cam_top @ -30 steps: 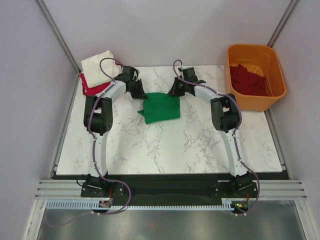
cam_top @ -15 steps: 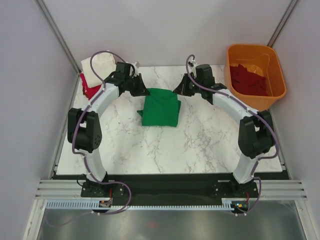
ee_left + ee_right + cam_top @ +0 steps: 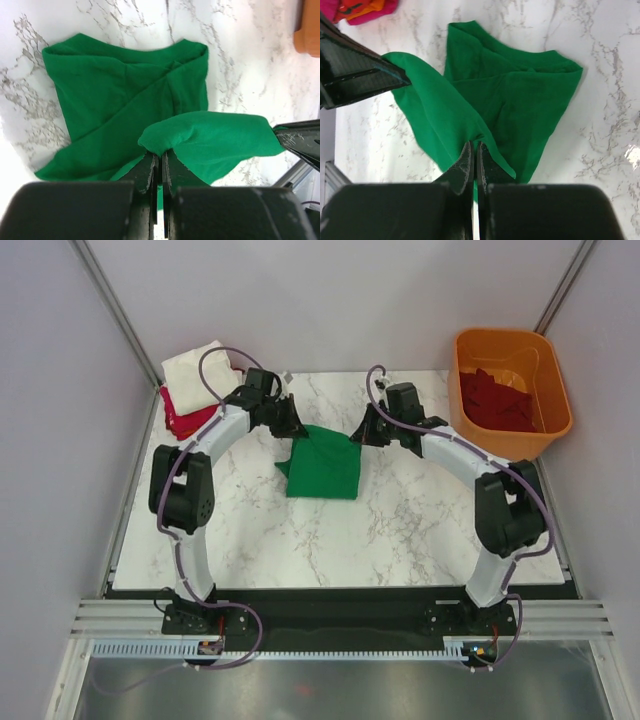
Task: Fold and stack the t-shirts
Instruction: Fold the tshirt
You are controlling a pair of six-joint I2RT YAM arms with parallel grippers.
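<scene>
Marbled white tabletop [image 3: 380,530] carries the bright green t-shirt [image 3: 322,462], which lies partly folded between the two claws with its far edge raised off the surface. The left claw [image 3: 160,156] is closed tight, its fingers all but meeting, and it pinches a lifted fold of the green cloth. The left wrist view shows that fold arching up from the flat layers below and stretching across to the tip of the right claw [image 3: 473,150]. That one too is clamped onto the green edge, with no real gap between its fingers. The right wrist view shows the same raised band from the other end, running to the left claw's tip, with creased layers flat on the marble beneath. It also catches a red t-shirt [image 3: 367,9] at the frame's corner, past the left claw.

Only the top view takes in both arms reaching in from either side. Beyond the left claw, at the table's far left corner, a cream-white t-shirt [image 3: 200,368] partly overlaps a red t-shirt [image 3: 185,412]. Well apart beyond the right claw, an orange tub [image 3: 505,445] holds dark maroon t-shirts [image 3: 495,400].
</scene>
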